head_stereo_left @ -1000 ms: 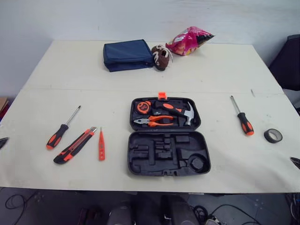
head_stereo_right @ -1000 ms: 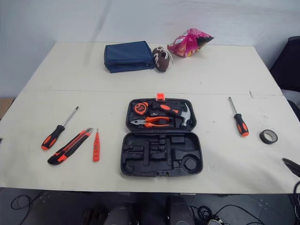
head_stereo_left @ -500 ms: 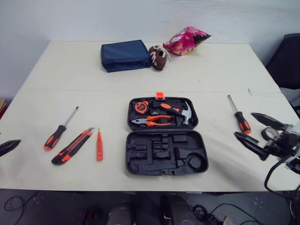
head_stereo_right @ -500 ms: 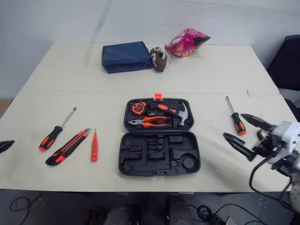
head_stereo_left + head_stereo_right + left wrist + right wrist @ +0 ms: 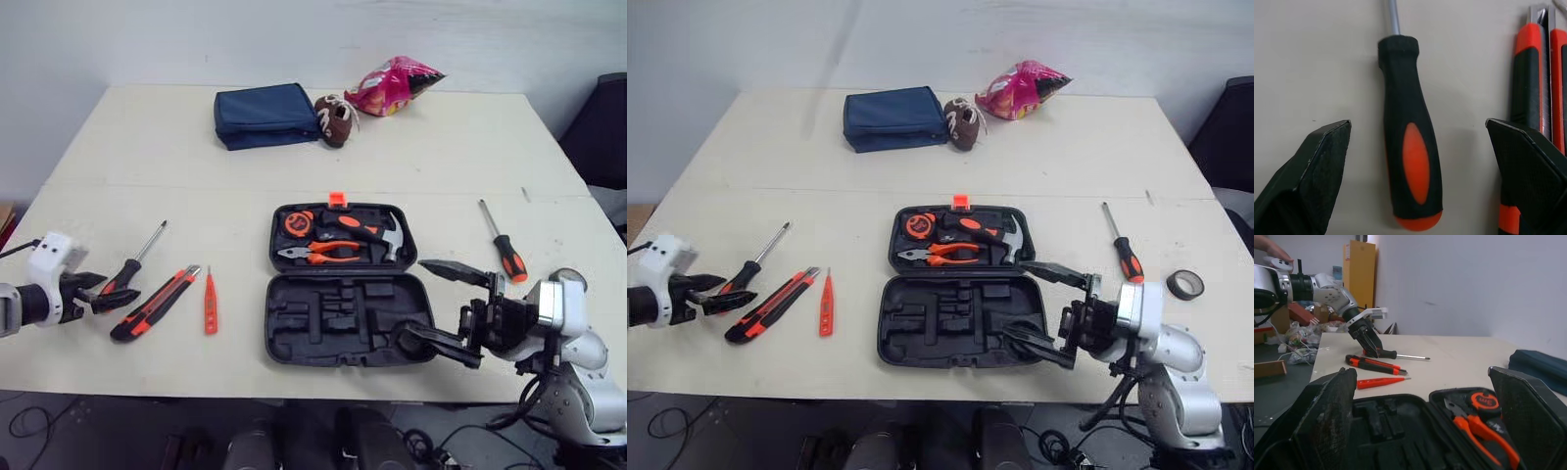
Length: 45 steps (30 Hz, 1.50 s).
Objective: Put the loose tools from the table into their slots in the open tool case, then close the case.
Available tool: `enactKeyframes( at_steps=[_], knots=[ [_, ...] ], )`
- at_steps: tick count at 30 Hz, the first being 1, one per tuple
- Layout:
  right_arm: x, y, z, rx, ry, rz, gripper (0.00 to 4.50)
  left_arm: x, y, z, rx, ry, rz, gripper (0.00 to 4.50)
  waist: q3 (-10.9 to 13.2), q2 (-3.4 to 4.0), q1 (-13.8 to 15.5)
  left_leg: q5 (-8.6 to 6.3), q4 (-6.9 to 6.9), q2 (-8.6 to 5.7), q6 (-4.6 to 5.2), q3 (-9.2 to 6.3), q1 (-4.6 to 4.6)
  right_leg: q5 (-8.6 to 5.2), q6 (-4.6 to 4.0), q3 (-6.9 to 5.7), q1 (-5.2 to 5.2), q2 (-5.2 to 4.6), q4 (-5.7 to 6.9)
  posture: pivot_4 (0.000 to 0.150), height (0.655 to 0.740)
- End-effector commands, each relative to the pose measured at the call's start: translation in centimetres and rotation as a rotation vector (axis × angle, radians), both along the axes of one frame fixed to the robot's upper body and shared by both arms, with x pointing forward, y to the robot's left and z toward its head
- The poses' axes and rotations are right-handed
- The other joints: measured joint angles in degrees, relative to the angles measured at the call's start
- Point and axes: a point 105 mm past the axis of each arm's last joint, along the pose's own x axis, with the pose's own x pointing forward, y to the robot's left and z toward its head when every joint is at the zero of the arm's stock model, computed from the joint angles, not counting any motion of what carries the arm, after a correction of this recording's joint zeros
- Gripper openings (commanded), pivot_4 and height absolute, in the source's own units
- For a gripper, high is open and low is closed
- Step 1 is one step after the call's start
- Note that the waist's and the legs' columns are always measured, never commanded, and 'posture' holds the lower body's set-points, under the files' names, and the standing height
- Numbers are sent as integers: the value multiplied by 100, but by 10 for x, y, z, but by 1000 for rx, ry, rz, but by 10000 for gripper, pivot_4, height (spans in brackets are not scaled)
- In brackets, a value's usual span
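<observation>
The black tool case (image 5: 348,284) lies open mid-table. Its far half holds a tape measure, pliers (image 5: 320,254) and a hammer (image 5: 377,236); the near half has bare slots. A screwdriver (image 5: 132,269), a utility knife (image 5: 157,302) and an orange tester pen (image 5: 210,299) lie to its left. My left gripper (image 5: 1418,122) is open, its fingers on either side of that screwdriver's handle (image 5: 1410,161). A second screwdriver (image 5: 503,245) and a tape roll (image 5: 1185,285) lie to the right. My right gripper (image 5: 409,299) is open over the case's right end.
A blue pouch (image 5: 263,115), a small brown shoe (image 5: 336,119) and a pink snack bag (image 5: 395,84) sit at the table's far side. A dark chair (image 5: 602,127) stands off the right edge. A person's hand (image 5: 1271,249) appears near my left arm.
My right gripper has swung left from beside the right screwdriver to the case's right end. My left gripper came in from the table's left edge to straddle the left screwdriver's handle.
</observation>
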Motion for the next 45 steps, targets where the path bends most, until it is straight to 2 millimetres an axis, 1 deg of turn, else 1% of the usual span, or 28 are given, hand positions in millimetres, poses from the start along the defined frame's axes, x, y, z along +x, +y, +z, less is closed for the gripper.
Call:
enactKeyframes(
  at_steps=[1, 4, 6, 8, 10, 12, 15, 16, 17, 18, 19, 20, 21, 22, 23, 24, 26, 27, 30, 31, 34, 35, 37, 38, 39, 40, 42, 45],
  knots=[
    [-2, 2, 2, -33, -26, 3, 45000, 13, -6, 4, 45, -33, 21, 44781, 0, -1, 19, 1, 2, 0, 1, 0, 0, 0, 0, -1, 0, 0, 2, 1500, 7400],
    [0, 2, 1, -37, -23, -8, 45000, 16, -9, -5, 52, -13, 28, 36372, 0, 0, 24, 2, 4, 0, 0, -2, 2, 0, 0, 0, 1, -1, 8, 1500, 7400],
    [0, 2, 1, -44, -26, -5, 45000, 21, -9, -4, 36, -32, 49, 27290, 0, 1, 26, 2, 3, -1, 0, -2, 3, 0, 0, 0, 0, -2, 9, 1500, 7400],
    [0, 2, 4, -49, -35, -11, 45000, 18, -6, -9, 52, -10, 67, 18119, 0, 1, 27, 2, 5, -1, 0, -2, 3, 0, 0, 0, 1, -2, 11, 1500, 7400],
    [0, 1, 6, -53, -39, -16, 45000, 16, -4, -12, 61, 3, 65, 7799, 0, 1, 27, 2, 6, -1, 0, -2, 3, 0, 0, 0, 1, -4, 11, 1500, 7400],
    [1, -2, 7, -61, -37, -26, 45000, 15, -4, -10, 66, -14, 59, 7133, 0, 1, 27, 2, 6, -2, 0, -2, 4, 0, 0, 0, 1, -4, 12, 1500, 7400],
    [5, -9, 12, -114, -56, -50, 45000, 17, 4, 6, 120, -85, 53, 7133, 0, 1, 21, 2, 5, -1, 0, -2, 6, -1, -1, 1, 1, -4, 13, 1500, 7400],
    [9, -13, 17, -110, -62, -71, 45000, 18, 8, 16, 157, -122, 52, 7133, 0, 1, 14, 2, 5, -1, 0, -2, 6, -1, -1, 2, 1, -4, 14, 1500, 7400],
    [13, -18, 22, -122, -54, -84, 45000, 21, 4, 36, 158, -182, 25, 7133, 1, -1, 6, 3, 5, 0, -1, -2, 6, -1, -2, 3, 0, -3, 15, 1500, 7400],
    [14, -21, 23, -166, -53, -82, 45000, 23, -8, 57, 172, -242, -50, 7133, 3, -3, 7, 3, 6, 1, -2, -2, 5, -1, -2, 3, -2, -2, 17, 1500, 7400],
    [15, -24, 24, -199, -52, -78, 45000, 22, -18, 70, 180, -278, -108, 7133, 10, -15, 16, 4, 7, 1, -2, -1, 2, -1, -3, 3, -5, -3, 18, 1500, 7400],
    [15, -27, 24, -216, -43, -78, 45000, 21, -33, 80, 193, -297, -193, 7133, 11, -25, 24, 4, 9, 1, -2, -3, -5, -1, -3, 1, -10, -3, 18, 1500, 7400],
    [15, -30, 27, -216, -37, -81, 45000, 22, -47, 86, 199, -308, -261, 7133, 9, -29, 45, 4, 7, 3, -2, -6, -7, -2, -4, -2, -10, -3, 15, 1500, 7400],
    [16, -32, 29, -214, -31, -79, 45000, 23, -61, 89, 205, -309, -326, 7133, 9, -28, 81, 4, 6, 3, -3, -12, -9, -2, -4, -8, -7, -4, 7, 1500, 7400],
    [17, -34, 31, -213, -28, -76, 45000, 23, -71, 91, 209, -307, -367, 7133, 10, -27, 115, 3, 7, 2, -2, -13, -8, -2, -4, -10, -2, -4, -1, 1500, 7400],
    [17, -35, 30, -224, -23, -69, 45000, 22, -87, 93, 214, -306, -441, 7133, 10, -24, 138, 4, 8, 1, -2, -10, -8, -2, -3, -8, 0, -4, -3, 1500, 7400],
    [17, -38, 28, -248, -19, -63, 45000, 17, -117, 95, 215, -297, -589, 7133, 12, -20, 162, 4, 9, -4, 2, -1, -6, 0, 0, 0, 2, -4, -4, 1500, 7400],
    [17, -40, 24, -260, -16, -64, 45000, 14, -136, 96, 206, -295, -667, 7133, 12, -20, 170, 5, 9, -6, 4, 0, -6, 1, 2, 1, 1, -3, -4, 1500, 7400],
    [18, -42, 17, -264, -6, -65, 45000, 6, -187, 90, 204, -265, -871, 7133, 12, -20, 185, 7, 16, -5, 5, 0, -8, 1, 3, 0, 3, 4, -2, 1500, 7400],
    [18, -42, 16, -263, -1, -63, 45000, 5, -198, 88, 211, -260, -917, 7133, 12, -20, 184, 7, 20, -4, 5, 0, -10, 2, 3, 1, 2, 9, -2, 1500, 7400],
    [16, -43, 11, -276, 9, -50, 45000, 3, -225, 86, 201, -255, -995, 7133, 13, -19, 157, 7, 31, 1, 5, 2, -12, 2, 4, 8, 1, 17, 0, 1500, 7400],
    [16, -43, 9, -280, 10, -47, 45000, 2, -230, 86, 197, -252, -1006, 7133, 13, -19, 149, 7, 33, 2, 5, 2, -11, 2, 5, 9, 2, 21, 1, 1500, 7400],
    [18, -47, 8, -280, 3, -78, 45000, 5, -265, 68, 218, -218, -1059, 7133, 15, -16, 168, 6, 42, 8, 3, 2, -12, 2, 4, 15, 3, 38, 2, 1500, 7400],
    [18, -48, 8, -276, -1, -92, 45000, 4, -278, 63, 225, -207, -1081, 7133, 15, -16, 178, 5, 52, 9, 2, -2, -11, 1, 7, 24, 7, 73, 4, 1500, 7400],
    [19, -49, 9, -271, -5, -107, 45000, 8, -291, 61, 245, -220, -1085, 7133, 15, -16, 190, 5, 59, 10, 2, -2, -11, 3, 10, 35, 8, 80, 7, 1500, 7400],
    [20, -50, 9, -264, -7, -122, 45000, 10, -300, 58, 251, -217, -1089, 7133, 15, -16, 199, 5, 68, 10, 2, -4, -14, 4, 14, 40, 7, 83, 9, 1500, 7400],
    [20, -50, 9, -257, -6, -138, 45000, 10, -311, 53, 271, -198, -1100, 7133, 15, -16, 202, 0, 83, 15, 4, -4, -22, 5, 15, 46, 6, 85, 13, 1500, 7400],
    [16, -42, 6, -254, -2, -123, 45000, 7, -318, 40, 307, -141, -1112, 7133, 16, -14, 158, -2, 83, 20, 2, -5, -21, 4, 14, 59, -2, 89, 19, 1500, 7400]
  ],
)
